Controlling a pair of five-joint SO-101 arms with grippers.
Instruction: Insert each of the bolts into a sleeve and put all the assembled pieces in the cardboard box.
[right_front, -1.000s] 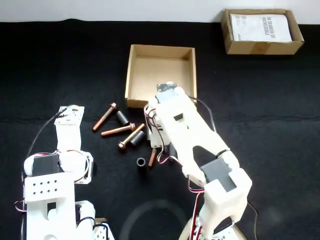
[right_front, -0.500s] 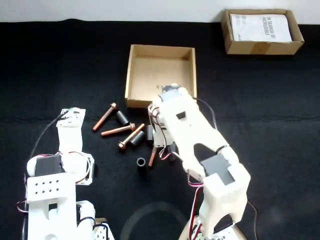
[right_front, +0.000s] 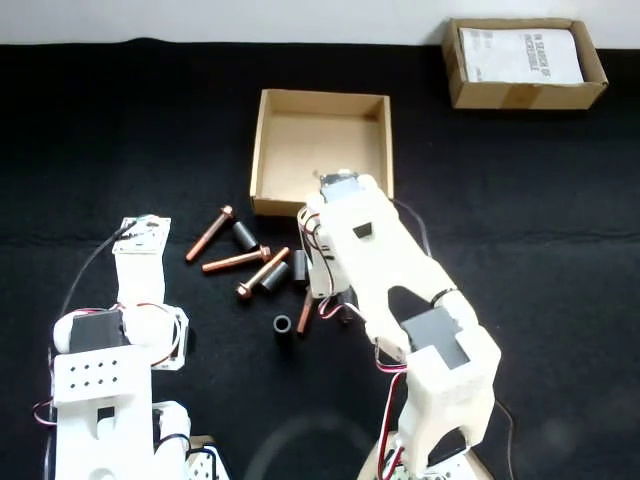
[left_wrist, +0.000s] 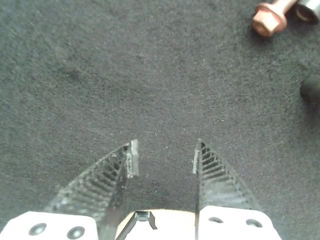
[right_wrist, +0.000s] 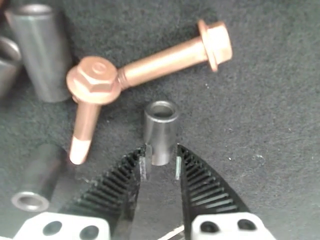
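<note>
High view showed the cardboard box (right_front: 320, 96) holding nothing, just as a second earlier, so no piece was assembled yet. The right arm (right_front: 390, 270) had shifted slightly and settled over the loose bolts (right_front: 236, 262). The left arm (right_front: 135, 270) had drawn back a little, and the left gripper (left_wrist: 163, 157) gaped over black cloth (left_wrist: 150, 75). The right gripper (right_wrist: 160, 167) pinched the near end of one sleeve (right_wrist: 161, 131) lying beside two bolts, probably ready to lift it.

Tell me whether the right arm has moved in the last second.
Yes. The right arm has shifted slightly over the loose bolts and sleeves.
</note>
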